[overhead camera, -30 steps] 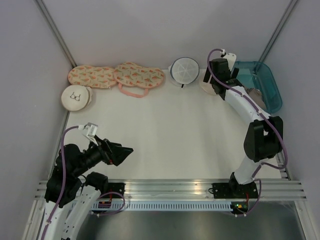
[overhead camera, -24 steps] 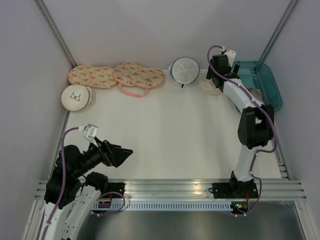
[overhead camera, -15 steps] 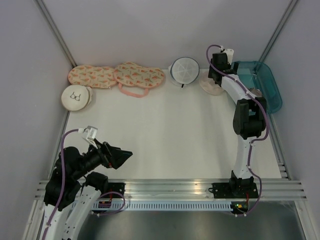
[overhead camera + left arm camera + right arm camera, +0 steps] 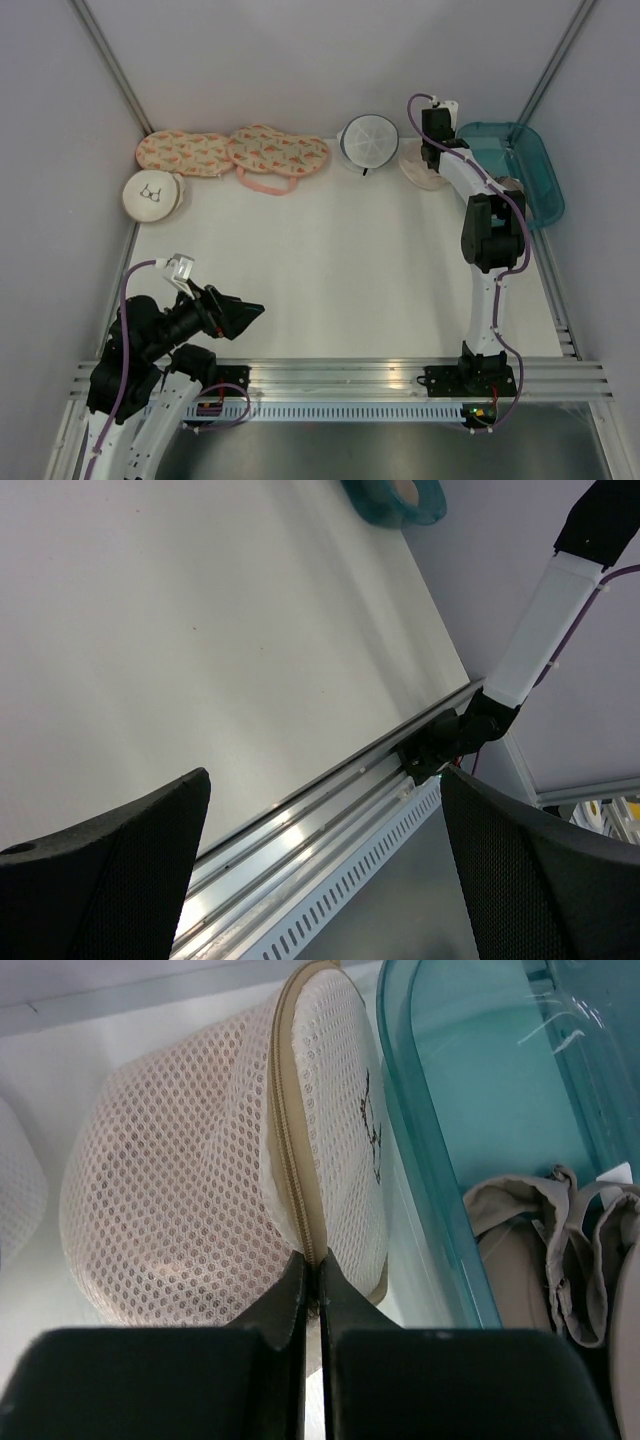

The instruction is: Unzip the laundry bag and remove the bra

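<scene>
Laundry bag (image 4: 180, 1190), cream mesh with a beige zipper (image 4: 292, 1130) round its rim and a pinkish tone showing through, is lying at about 1 o'clock on the table (image 4: 330, 250). It is sitting between the white mesh bag (image 4: 368, 140) at its 9 o'clock and the teal bin (image 4: 450, 1110) just beside it at 3 o'clock, which is holding a tan-grey bra (image 4: 540, 1250). The right gripper (image 4: 313, 1272) is pressing its fingers together right on the zipper line, though whether a pull tab is pinched cannot be told, while the left gripper (image 4: 320, 860) is hovering at 7 o'clock, well apart, fingers spread wide.
</scene>
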Available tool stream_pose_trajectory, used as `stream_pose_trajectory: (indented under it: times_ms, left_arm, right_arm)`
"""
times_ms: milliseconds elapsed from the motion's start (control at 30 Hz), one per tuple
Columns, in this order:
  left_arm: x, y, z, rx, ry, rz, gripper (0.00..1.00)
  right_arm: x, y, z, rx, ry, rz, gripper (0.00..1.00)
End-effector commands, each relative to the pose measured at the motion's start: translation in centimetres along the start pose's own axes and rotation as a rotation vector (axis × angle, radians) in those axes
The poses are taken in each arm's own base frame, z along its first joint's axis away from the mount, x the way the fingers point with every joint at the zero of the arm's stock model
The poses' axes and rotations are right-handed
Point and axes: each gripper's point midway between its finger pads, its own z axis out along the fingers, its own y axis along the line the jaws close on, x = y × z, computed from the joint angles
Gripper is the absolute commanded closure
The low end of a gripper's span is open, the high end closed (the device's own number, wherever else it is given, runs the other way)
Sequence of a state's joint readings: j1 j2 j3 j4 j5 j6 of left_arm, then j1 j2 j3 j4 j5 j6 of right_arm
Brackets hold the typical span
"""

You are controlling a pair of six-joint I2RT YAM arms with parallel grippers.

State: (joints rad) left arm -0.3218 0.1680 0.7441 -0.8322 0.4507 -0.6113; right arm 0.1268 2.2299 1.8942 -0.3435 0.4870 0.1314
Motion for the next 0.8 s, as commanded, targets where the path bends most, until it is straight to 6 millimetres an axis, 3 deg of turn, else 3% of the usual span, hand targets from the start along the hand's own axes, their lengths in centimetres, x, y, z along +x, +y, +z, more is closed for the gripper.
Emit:
stream_pose_trajectory:
  times_ms: [0, 33, 67, 100, 133, 267, 300, 333, 367, 433, 633, 767]
  left_arm:
    - [-0.3, -0.5, -0.3, 0.009, -0.014, -0.025, 0.0]
    - [-0.2, -0.4, -0.3, 0.008, -0.013, -0.03, 0.0]
    - [-0.1, -0.3, -0.2, 0.008, -0.012, -0.034, 0.0]
    - [-0.2, -0.3, -0.1, 0.009, -0.014, -0.035, 0.0]
    - [-0.1, -0.4, 0.0, 0.017, -0.01, -0.038, 0.0]
    - [-0.1, -0.7, 0.2, 0.036, 0.001, -0.037, 0.0]
    - [-0.2, -0.9, 0.2, 0.042, -0.002, -0.032, 0.0]
    - [-0.3, -0.9, 0.2, 0.044, 0.0, -0.029, 0.0]
    - [-0.4, -1.0, 0.2, 0.045, -0.003, -0.024, 0.0]
    - [-0.5, -1.0, 0.2, 0.045, -0.008, -0.018, 0.0]
    - [-0.5, -0.9, 0.2, 0.046, -0.016, -0.013, 0.0]
    - [-0.6, -0.9, 0.2, 0.043, -0.025, -0.014, 0.01]
  right_arm:
    - [-1.5, -1.5, -2.4, 0.01, -0.025, 0.025, 1.0]
    - [-2.8, -1.7, -4.1, -0.014, -0.05, 0.06, 1.0]
    - [-2.7, -1.6, -5.0, -0.03, -0.052, 0.068, 1.0]
    - [-0.9, -1.6, -5.4, -0.041, -0.027, 0.066, 1.0]
    - [-2.3, -1.6, -7.8, -0.091, -0.061, 0.091, 1.0]
    - [-1.1, -1.1, -12.6, -0.147, -0.037, 0.095, 1.0]
    - [0.1, -1.0, -13.5, -0.156, -0.004, 0.068, 1.0]
    - [-0.3, -1.0, -15.2, -0.178, -0.021, 0.061, 0.99]
    - [0.3, 0.2, -16.6, -0.222, -0.014, 0.034, 1.0]
    - [1.9, 0.3, -19.1, -0.271, 0.007, -0.01, 0.99]
    - [8.0, 5.0, -27.3, -0.581, 0.07, -0.235, 1.0]
    - [11.3, 6.7, -31.3, -0.692, 0.066, -0.393, 0.99]
